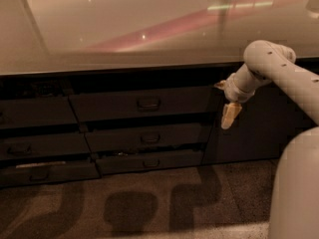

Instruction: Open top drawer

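The top drawer (109,106) is the wide dark-grey front under the countertop, with a small loop handle (148,102) at its centre. Its front sits in line with the neighbouring fronts. My gripper (224,101) hangs in front of the cabinet just right of the drawer's right end, at about handle height and well to the right of the handle. Its two tan fingertips (228,117) stand apart, one above the other, and hold nothing. It touches neither the drawer nor the handle.
Two slimmer drawers (149,138) lie below the top one, and another column of drawers (35,113) stands at the left. A tall dark cabinet door (259,128) is behind the gripper. A pale glossy countertop (124,29) overhangs. My arm (294,183) fills the lower right above patterned carpet (149,203).
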`<action>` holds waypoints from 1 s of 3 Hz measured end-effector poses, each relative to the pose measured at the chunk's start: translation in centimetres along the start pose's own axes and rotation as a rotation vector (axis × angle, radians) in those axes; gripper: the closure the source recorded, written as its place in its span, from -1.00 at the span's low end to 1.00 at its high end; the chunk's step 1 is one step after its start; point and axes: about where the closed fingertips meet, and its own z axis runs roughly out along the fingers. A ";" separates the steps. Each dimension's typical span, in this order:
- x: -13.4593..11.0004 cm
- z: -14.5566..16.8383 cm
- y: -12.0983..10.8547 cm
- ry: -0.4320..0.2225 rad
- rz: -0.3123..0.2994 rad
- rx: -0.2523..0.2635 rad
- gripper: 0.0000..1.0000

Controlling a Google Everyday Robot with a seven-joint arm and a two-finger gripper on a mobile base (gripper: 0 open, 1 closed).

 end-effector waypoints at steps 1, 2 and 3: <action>0.1 -0.9 -1.2 0.000 0.000 0.028 -1.00; 0.1 -0.9 -1.2 0.000 0.000 0.028 -1.00; -0.7 0.0 -1.6 0.032 -0.008 0.009 -1.00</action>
